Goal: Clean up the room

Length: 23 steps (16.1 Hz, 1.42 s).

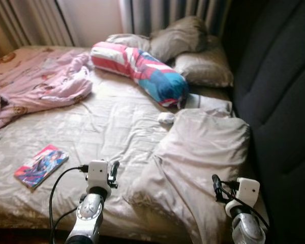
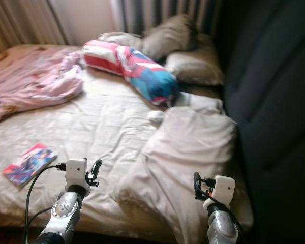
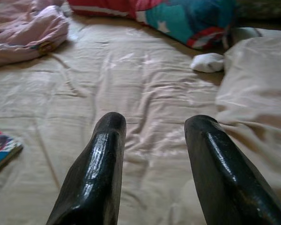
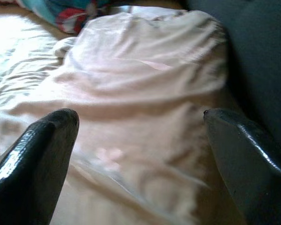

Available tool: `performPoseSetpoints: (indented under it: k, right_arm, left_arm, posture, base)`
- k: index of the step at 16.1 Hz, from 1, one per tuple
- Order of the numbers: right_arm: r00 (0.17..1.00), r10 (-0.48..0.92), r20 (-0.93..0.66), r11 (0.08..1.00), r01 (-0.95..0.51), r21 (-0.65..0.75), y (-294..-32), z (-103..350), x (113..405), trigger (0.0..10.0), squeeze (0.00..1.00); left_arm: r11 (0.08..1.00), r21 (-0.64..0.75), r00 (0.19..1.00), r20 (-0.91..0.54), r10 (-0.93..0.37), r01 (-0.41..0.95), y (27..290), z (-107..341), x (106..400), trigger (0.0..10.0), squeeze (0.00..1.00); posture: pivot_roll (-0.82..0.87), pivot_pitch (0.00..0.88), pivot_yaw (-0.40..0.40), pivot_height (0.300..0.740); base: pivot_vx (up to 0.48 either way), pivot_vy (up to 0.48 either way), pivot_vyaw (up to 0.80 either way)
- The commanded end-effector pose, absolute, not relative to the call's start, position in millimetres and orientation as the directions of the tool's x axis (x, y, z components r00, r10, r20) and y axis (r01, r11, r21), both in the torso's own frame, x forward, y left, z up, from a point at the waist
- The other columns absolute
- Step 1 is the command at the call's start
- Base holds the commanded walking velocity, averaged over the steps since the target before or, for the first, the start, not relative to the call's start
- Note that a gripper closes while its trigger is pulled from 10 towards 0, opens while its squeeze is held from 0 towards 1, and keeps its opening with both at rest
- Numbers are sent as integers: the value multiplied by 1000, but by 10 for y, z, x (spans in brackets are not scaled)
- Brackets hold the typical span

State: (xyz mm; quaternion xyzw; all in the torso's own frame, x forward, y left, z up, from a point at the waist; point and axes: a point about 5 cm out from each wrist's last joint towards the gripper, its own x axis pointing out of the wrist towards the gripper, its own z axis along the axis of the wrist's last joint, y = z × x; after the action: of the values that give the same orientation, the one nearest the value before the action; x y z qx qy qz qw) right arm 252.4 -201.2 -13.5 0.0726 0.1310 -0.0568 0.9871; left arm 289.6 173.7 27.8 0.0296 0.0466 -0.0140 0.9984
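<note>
Nearby, colourful book (image 1: 40, 166), cover writing unreadable, rumpled bed (image 1: 112, 127)

Nothing readable here tbh. The book (image 1: 41, 166) on the bed sheet (image 1: 107, 127) has a colourful cover, but any title is too small and blurry to make out. The bolster pillow (image 1: 140, 66) only has stars and stripes, no lettering.

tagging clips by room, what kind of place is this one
Almost certainly a bedroom. A bed with a rumpled beige sheet runs up to a dark padded headboard, grey pillows are piled at its head, and a pink blanket lies crumpled on it. Curtains hang behind.
</note>
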Motion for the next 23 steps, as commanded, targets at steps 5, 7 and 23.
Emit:
performPoseSetpoints:
  k: [5, 7, 23]
  right_arm:
    - [953, -92, -289, 982, 136, 135, -1995, -155, 2529, 10000, 0]
    - [951, -99, -294, 981, 144, 133, -2000, -162, 2522, 10000, 0]
    - [935, -104, -340, 978, 159, 138, -1977, -241, 2451, 10000, 0]
  left_arm:
    - [997, 57, 993, -112, -40, 47, 1703, 248, 2886, 10000, 0]
    - [997, 48, 992, -115, -46, 52, 1697, 239, 2879, 10000, 0]
    - [997, 47, 989, -136, -60, 67, 1700, 185, 2825, 10000, 0]
  posture:
    - [53, 63, -17, 740]
    - [54, 65, -19, 740]
    - [52, 82, -11, 740]
  base:
    - [234, 0, 0]
    - [0, 0, 0]
    - [0, 0, 0]
